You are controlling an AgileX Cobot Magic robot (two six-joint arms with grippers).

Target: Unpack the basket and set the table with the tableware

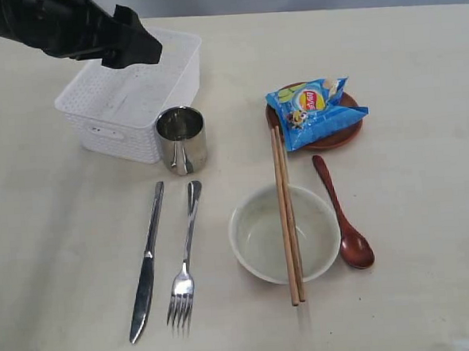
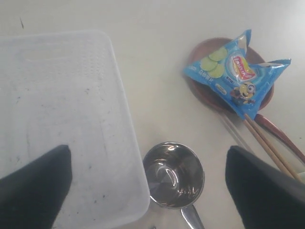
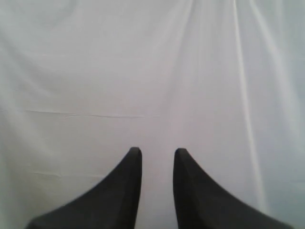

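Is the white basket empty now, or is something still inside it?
Empty, as far as visible: the basket shows only its bare floor; the arm hides one part.

A: From where does the exterior view look?
B: High, angled down over the whole table (image 1: 428, 211).
A: The left wrist view?
B: Slanting down, closer, sharing the basket (image 2: 62, 119), cup (image 2: 174, 175) and chip bag (image 2: 236, 74) with it.
A: The right wrist view?
B: It faces only white cloth (image 3: 152, 71).

Chip bag (image 2: 237, 77): logo lettering unreadable
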